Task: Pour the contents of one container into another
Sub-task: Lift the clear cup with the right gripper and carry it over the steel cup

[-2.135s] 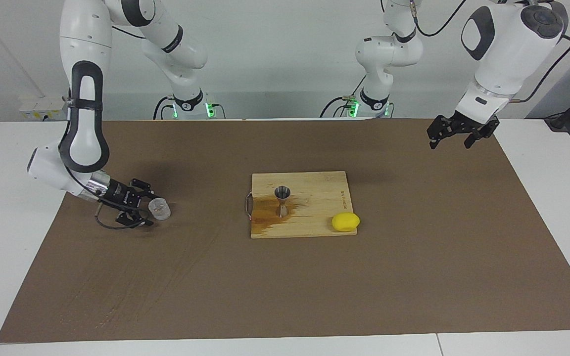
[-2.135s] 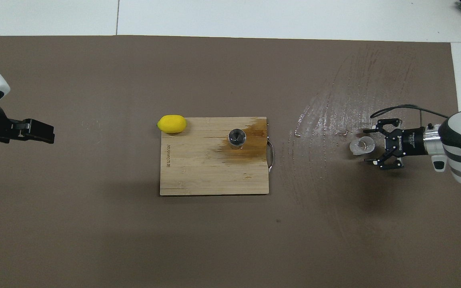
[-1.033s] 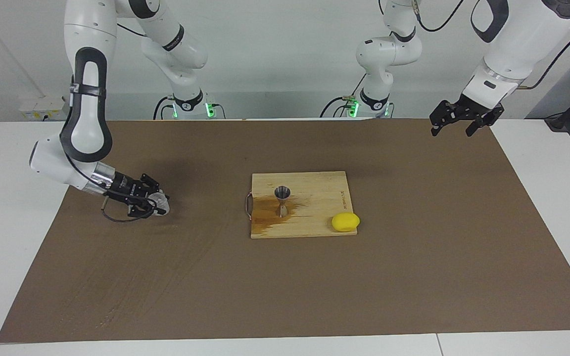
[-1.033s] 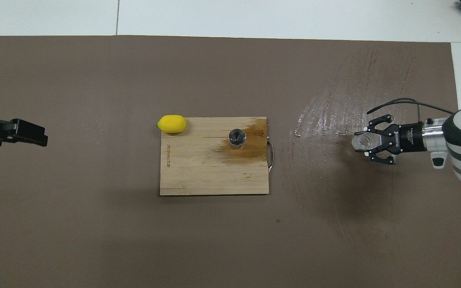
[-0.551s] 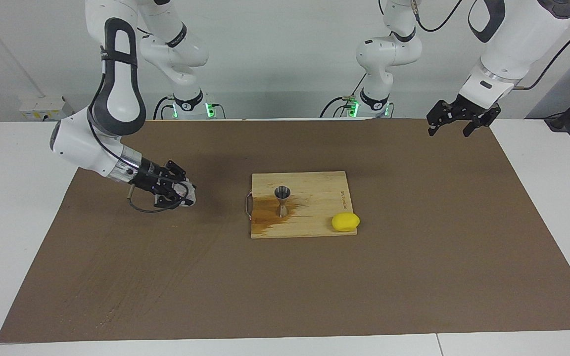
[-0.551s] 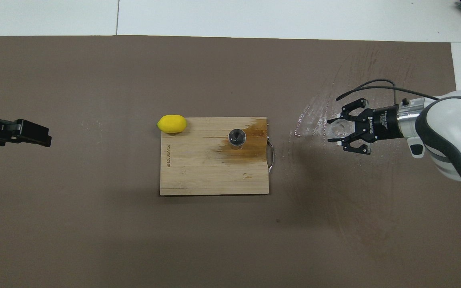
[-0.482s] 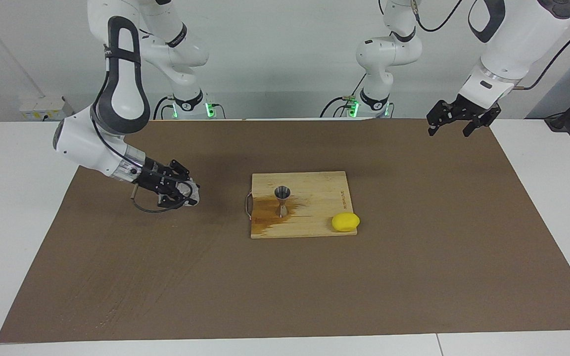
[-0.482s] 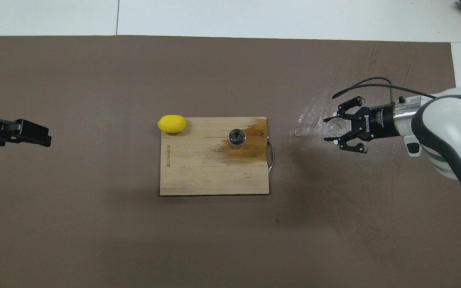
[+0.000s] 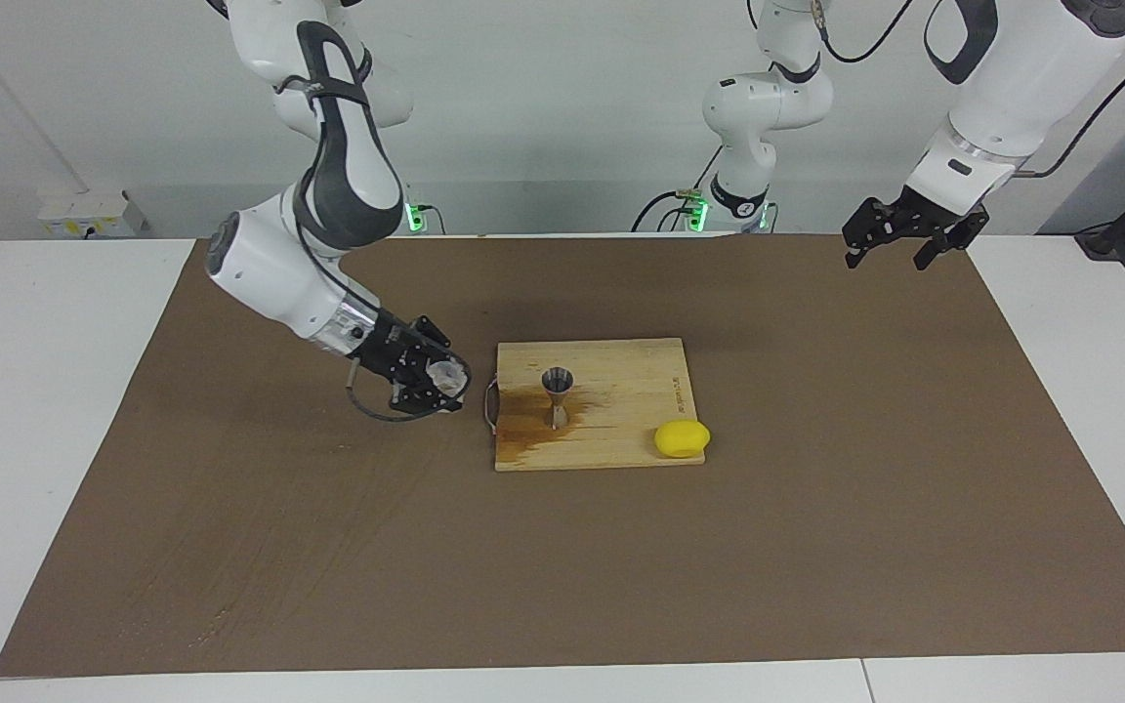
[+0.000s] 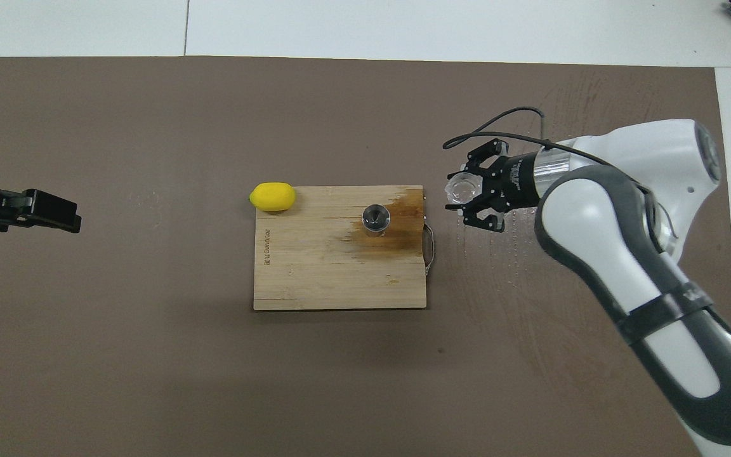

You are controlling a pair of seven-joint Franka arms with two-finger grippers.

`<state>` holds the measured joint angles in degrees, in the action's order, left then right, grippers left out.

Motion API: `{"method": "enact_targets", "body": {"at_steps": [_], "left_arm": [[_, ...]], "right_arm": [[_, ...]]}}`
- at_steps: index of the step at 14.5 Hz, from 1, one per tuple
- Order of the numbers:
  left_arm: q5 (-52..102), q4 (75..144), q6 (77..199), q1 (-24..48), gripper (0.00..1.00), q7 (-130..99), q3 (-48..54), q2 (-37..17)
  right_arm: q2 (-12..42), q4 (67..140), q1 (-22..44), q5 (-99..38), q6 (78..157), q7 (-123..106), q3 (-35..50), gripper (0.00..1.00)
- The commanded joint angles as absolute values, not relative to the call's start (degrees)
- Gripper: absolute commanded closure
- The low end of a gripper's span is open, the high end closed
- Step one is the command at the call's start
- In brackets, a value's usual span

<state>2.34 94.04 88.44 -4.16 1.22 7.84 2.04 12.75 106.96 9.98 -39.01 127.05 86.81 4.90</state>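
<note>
The clear plastic cup (image 9: pixel 444 373) (image 10: pixel 460 188) hangs well above the brown mat, roughly upright, with my right gripper (image 9: pixel 437 381) (image 10: pixel 465 196) shut on it. It is close to the handle end of the wooden board (image 9: pixel 631 386) (image 10: pixel 315 279). The steel jigger (image 9: pixel 557 392) (image 10: pixel 375 219) stands upright on the board, on a dark wet stain. My left gripper (image 9: pixel 890 257) (image 10: pixel 64 216) waits open and empty, high over the mat's edge at the left arm's end.
A yellow lemon (image 9: pixel 682 438) (image 10: pixel 272 196) rests at the board's corner toward the left arm's end. Wet streaks (image 10: pixel 530 171) mark the mat under the right arm. A metal handle (image 10: pixel 429 249) sticks out of the board toward the cup.
My right gripper has carried the cup off the mat and across toward the board, with the arm swinging in over the mat. The left arm has stayed put.
</note>
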Motion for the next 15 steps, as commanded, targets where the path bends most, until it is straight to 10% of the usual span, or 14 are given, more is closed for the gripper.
{"method": "enact_targets", "body": {"at_steps": [1,15], "left_arm": [[3.1,94.7,88.7,-4.7,0.00,1.7,8.0,2.5],[3.1,94.7,88.7,-4.7,0.00,1.8,8.0,2.5]], "right_arm": [[15.6,101.6,14.7,-30.6,127.9,95.2,4.7,1.00],[17.4,96.2,22.5,-4.5,124.6,104.0,4.9,1.00]]}}
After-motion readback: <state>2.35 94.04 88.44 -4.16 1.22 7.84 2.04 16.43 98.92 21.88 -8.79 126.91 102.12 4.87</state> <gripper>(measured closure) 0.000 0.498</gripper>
